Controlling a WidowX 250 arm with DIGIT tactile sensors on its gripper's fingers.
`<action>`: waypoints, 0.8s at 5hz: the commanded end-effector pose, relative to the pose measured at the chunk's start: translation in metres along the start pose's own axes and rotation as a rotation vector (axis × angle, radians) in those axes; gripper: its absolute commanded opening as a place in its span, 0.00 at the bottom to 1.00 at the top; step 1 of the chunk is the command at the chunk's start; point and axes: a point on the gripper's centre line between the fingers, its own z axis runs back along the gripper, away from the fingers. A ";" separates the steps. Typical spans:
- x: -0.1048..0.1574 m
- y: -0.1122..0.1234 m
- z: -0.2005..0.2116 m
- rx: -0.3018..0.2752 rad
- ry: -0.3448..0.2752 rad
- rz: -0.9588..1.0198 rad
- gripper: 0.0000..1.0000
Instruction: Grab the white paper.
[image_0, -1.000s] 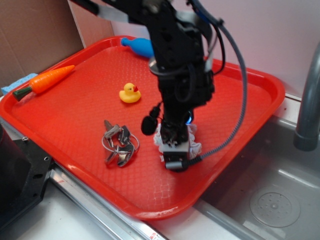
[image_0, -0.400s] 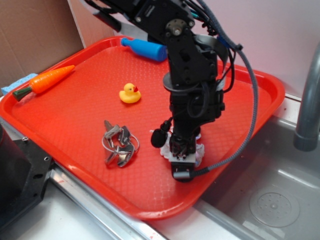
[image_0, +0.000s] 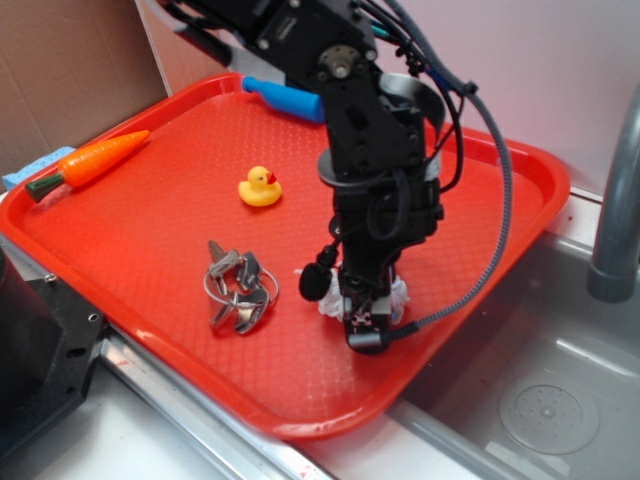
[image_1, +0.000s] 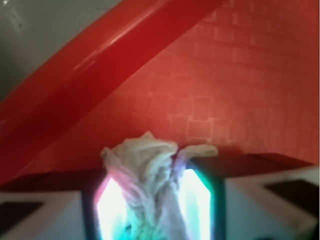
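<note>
The white paper (image_0: 399, 296) is a crumpled off-white wad on the red tray (image_0: 150, 230), near its right front edge. My gripper (image_0: 364, 310) stands straight down over the wad and hides most of it in the exterior view. In the wrist view the white paper (image_1: 150, 185) is squeezed between the two glowing pads (image_1: 111, 210), its wrinkled top poking out past the fingertips. My gripper (image_1: 154, 200) is shut on it.
On the tray lie a silver key bunch (image_0: 238, 288) left of the gripper, a yellow duck (image_0: 259, 186), an orange carrot (image_0: 95, 159) at the far left and a blue pin (image_0: 285, 98) at the back. A steel sink (image_0: 540, 390) and faucet (image_0: 615, 200) lie to the right.
The arm has lowered over the wad. The fingers have closed in on the paper, and less of it shows around them.
</note>
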 end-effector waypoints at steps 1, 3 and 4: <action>-0.011 0.019 0.033 0.017 -0.036 0.128 0.00; -0.043 0.070 0.085 -0.047 -0.026 0.572 0.00; -0.072 0.093 0.114 -0.071 -0.046 0.823 0.00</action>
